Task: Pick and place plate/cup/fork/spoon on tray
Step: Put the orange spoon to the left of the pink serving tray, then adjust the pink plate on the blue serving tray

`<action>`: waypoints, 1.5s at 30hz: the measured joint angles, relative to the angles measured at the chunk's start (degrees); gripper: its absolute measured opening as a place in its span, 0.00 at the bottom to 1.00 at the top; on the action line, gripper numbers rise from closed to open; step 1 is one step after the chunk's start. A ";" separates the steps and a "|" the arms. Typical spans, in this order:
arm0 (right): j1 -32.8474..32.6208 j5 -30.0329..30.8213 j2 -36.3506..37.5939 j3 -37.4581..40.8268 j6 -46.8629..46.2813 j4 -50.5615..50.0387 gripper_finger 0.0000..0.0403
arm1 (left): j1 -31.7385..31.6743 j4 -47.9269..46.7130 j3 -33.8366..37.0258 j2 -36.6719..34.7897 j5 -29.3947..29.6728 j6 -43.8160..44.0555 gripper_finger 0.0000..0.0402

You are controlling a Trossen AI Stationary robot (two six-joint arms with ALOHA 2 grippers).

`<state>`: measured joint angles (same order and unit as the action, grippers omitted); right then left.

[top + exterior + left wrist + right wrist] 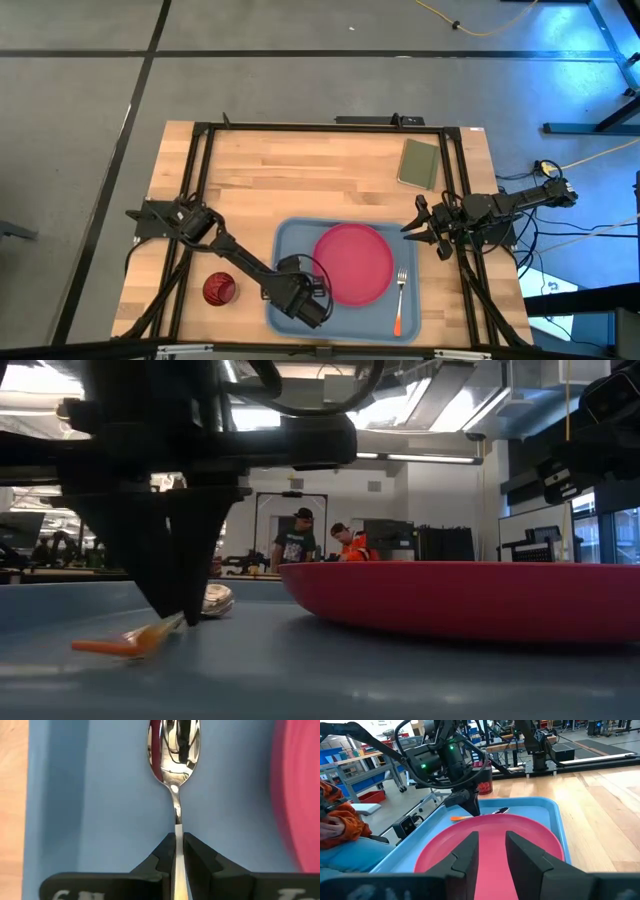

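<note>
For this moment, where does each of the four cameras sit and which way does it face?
High: overhead, straight down; both arms, light blue plastic tray.
Low: tray-floor level, facing the room; left gripper on the orange-handled silver spoon.
Left wrist: down past its own fingers along the spoon.
Right wrist: from the table's side over the round pink-red plate; own open right gripper.
Shared: spoon, plate.

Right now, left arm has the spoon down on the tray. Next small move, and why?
Probably open the left end effector fully, then lift clear. Its fingers sit close around the handle of the small silver orange-handled spoon, which already lies on the light blue plastic tray beside the round pink-red plate.
</note>
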<state>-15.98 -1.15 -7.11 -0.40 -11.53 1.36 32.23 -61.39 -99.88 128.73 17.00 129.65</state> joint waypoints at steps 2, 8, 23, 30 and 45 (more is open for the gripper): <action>-0.01 0.00 0.02 0.02 0.00 0.01 0.25 | -0.19 0.58 0.00 0.00 0.04 -1.01 0.07; 0.01 0.00 0.00 0.00 0.00 0.01 0.25 | -0.26 0.66 0.00 0.00 -0.04 -1.14 0.07; 0.01 0.00 0.00 0.00 0.00 0.01 0.25 | -0.22 0.66 0.00 0.00 0.43 -1.14 0.06; 0.01 0.00 0.00 0.01 0.00 0.01 0.25 | -0.22 0.64 0.00 -0.02 0.37 -1.17 0.11; -0.01 0.00 0.00 0.00 0.00 -0.01 0.25 | -0.15 0.62 -0.04 -0.04 -0.01 -1.23 0.18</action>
<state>-15.99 -1.15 -7.11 -0.40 -11.53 1.34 32.08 -60.77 -99.92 128.68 16.98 128.42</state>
